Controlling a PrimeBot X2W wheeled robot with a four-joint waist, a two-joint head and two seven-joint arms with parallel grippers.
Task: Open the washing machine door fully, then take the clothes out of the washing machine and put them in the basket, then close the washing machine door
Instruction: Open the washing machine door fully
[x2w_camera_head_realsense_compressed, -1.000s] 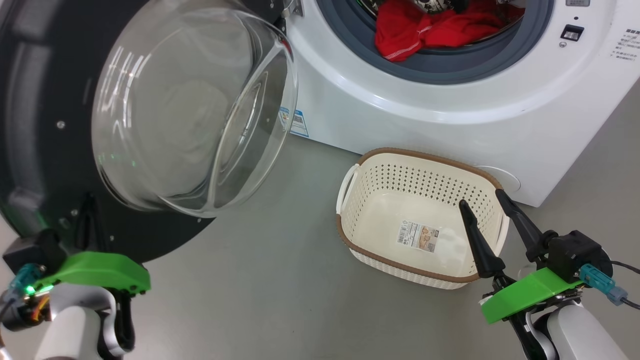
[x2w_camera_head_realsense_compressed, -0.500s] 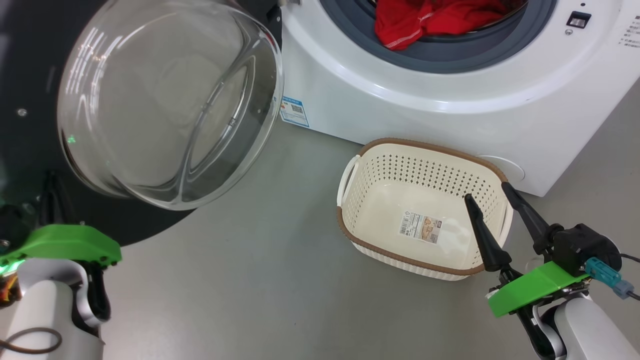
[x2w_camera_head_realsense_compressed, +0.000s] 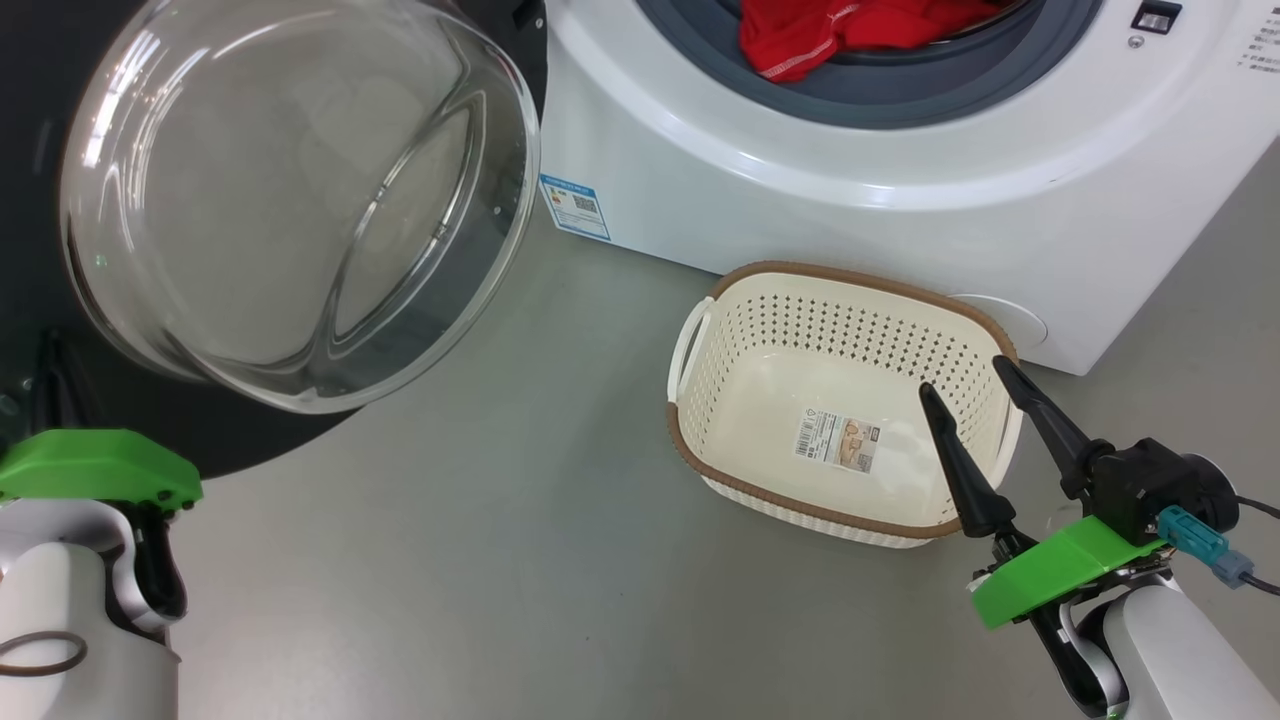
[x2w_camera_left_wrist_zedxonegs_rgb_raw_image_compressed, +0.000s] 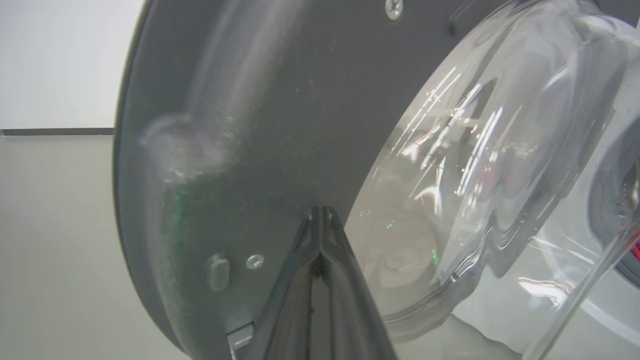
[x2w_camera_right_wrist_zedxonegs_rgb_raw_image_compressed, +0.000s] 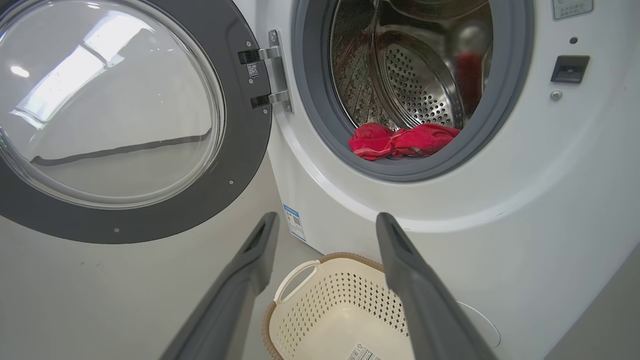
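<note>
OK, the washing machine door (x2w_camera_head_realsense_compressed: 290, 200) is swung open to the left, glass bowl bulging toward us, hinged beside the washing machine (x2w_camera_head_realsense_compressed: 800, 210). On the left end effector (x2w_camera_left_wrist_zedxonegs_rgb_raw_image_compressed: 320, 215), fingers are pressed together w/ nothing between them, tips right at the door's dark inner rim; touching or not, can't tell. The right end effector (x2w_camera_head_realsense_compressed: 958, 375) has fingers spread wide, empty, hovering over the near-right corner of the basket (x2w_camera_head_realsense_compressed: 850, 340). Basket sits on the floor (x2w_camera_head_realsense_compressed: 500, 560) just in front of the machine, sticker on its bottom. The clothes (x2w_camera_head_realsense_compressed: 850, 30), red, lie at the drum mouth, draped onto the grey rubber ring (x2w_camera_head_realsense_compressed: 900, 95).
</note>
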